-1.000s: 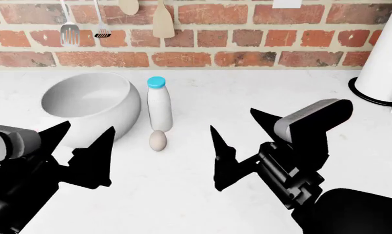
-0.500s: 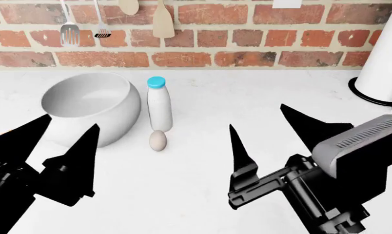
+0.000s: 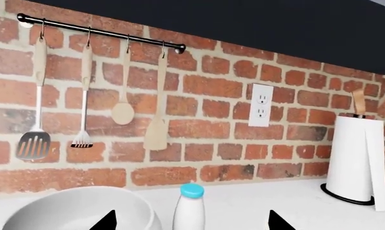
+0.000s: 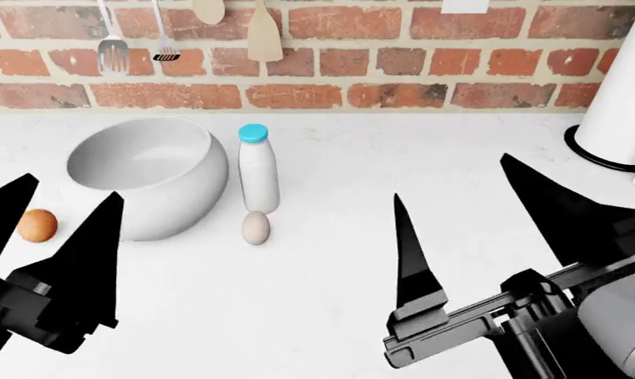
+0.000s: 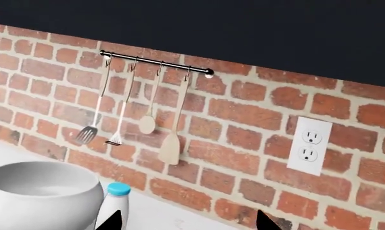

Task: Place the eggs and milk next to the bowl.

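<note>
Both wrist views crop the bowl (image 3: 84,211) and milk (image 3: 190,211) at their lower edges, and neither shows an egg; in the head view the right arm runs out of the lower right corner. The left gripper (image 4: 52,249) and right gripper (image 4: 486,237) are spread wide and empty, their fingers black tapering spikes. At centre left, on a smooth white counter (image 4: 328,300), the glossy deep bowl stands with the slim blue-capped milk just right of it; the pale egg (image 4: 255,227) probably touches the bottle's base; the orange-brown egg (image 4: 36,225) lies at the far left, beside the bowl. Behind runs a red brick wall (image 4: 402,79); a paper-towel roll (image 4: 629,95) stands upper right.
</note>
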Controlling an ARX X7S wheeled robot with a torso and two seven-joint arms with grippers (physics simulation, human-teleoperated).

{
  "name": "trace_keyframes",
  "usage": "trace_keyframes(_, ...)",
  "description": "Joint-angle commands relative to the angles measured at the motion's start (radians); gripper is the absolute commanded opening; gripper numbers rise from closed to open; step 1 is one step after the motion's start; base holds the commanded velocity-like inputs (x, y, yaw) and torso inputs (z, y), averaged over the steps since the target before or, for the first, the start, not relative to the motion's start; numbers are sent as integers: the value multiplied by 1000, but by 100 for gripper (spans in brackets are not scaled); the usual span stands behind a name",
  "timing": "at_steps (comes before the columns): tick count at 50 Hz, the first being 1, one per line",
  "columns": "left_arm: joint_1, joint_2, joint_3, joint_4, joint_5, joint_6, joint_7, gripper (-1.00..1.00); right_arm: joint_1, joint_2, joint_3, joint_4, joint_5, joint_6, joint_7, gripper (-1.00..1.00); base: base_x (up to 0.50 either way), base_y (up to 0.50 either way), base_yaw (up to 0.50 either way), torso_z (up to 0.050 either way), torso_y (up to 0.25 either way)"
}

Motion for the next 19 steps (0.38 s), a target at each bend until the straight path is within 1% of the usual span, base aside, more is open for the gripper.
trace_keyframes(1,44,23,-69,20,-20,23,25,100,306,-97,-413,-12,-113,-153,162,100,0,0,0,0,0)
trace_keyframes(19,95,63,-178,33,-56,59,61,100,307,-42,-391,-12,-131,-72,163,100,0,0,0,0,0)
